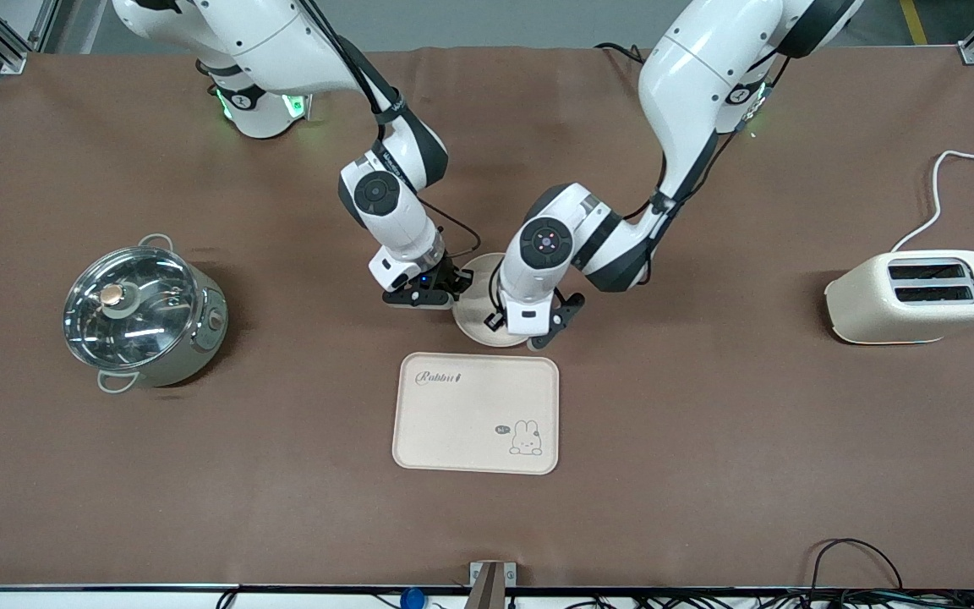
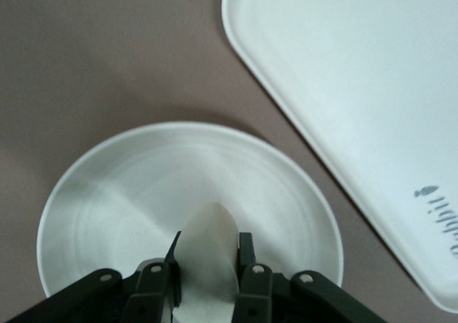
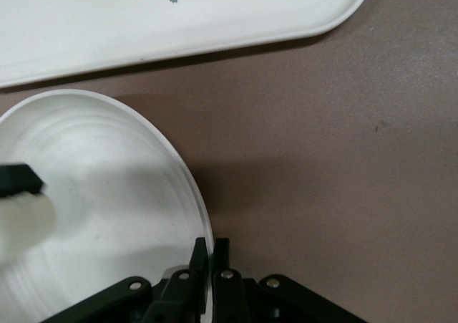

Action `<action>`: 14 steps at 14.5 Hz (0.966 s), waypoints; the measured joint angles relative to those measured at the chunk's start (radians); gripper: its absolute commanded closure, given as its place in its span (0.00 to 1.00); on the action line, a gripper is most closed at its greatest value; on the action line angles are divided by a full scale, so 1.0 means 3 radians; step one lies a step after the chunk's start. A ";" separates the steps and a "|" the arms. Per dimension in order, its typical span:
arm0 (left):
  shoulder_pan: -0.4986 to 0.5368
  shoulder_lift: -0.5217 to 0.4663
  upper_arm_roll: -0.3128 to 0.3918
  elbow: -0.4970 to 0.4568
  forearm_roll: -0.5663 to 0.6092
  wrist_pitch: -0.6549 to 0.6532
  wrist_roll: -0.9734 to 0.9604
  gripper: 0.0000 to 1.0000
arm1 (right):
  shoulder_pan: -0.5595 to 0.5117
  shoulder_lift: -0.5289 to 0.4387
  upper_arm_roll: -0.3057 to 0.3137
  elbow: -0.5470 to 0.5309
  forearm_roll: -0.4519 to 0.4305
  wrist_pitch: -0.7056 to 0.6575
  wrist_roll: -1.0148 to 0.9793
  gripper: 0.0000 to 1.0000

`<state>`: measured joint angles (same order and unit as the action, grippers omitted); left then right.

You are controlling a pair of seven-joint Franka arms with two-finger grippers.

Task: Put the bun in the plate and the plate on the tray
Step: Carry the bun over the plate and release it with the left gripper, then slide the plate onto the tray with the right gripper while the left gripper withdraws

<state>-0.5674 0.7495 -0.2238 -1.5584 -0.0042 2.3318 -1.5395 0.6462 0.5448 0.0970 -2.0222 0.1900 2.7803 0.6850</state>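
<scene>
The round plate (image 1: 475,320) lies on the brown table, just farther from the front camera than the Rabbit tray (image 1: 453,423). My left gripper (image 1: 529,331) is over the plate and is opening around the pale bun (image 2: 207,246). In the left wrist view the gripper (image 2: 209,241) has the bun low over the plate (image 2: 143,187), beside the tray (image 2: 358,72). My right gripper (image 1: 429,292) is shut on the plate's rim at the right arm's side. The right wrist view shows its jaws (image 3: 210,246) pinching the rim (image 3: 187,183), with the bun (image 3: 21,223) and the tray (image 3: 143,22) also in sight. In the front view the bun is hidden.
A steel pot with a glass lid (image 1: 145,315) stands toward the right arm's end of the table. A cream toaster (image 1: 918,298) with a white cord stands toward the left arm's end.
</scene>
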 measured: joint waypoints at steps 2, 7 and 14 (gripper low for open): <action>-0.0032 0.0016 0.0000 -0.0035 -0.0007 -0.0005 -0.0077 0.23 | 0.0000 -0.0002 -0.0001 0.0000 0.0000 0.0000 0.0001 1.00; -0.0067 0.0019 -0.0005 -0.0056 -0.0007 -0.0005 -0.0237 0.00 | -0.0002 -0.0047 -0.0024 0.0000 0.0001 -0.0003 0.0039 1.00; 0.0201 -0.0322 0.0061 0.0303 -0.0004 -0.0675 -0.0090 0.00 | -0.0041 -0.0102 -0.0050 0.0092 0.0045 0.0012 0.0138 1.00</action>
<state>-0.5070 0.6529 -0.2055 -1.4677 -0.0054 2.1291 -1.5663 0.6338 0.5141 0.0821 -1.9947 0.2034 2.7838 0.7264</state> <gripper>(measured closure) 0.000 0.943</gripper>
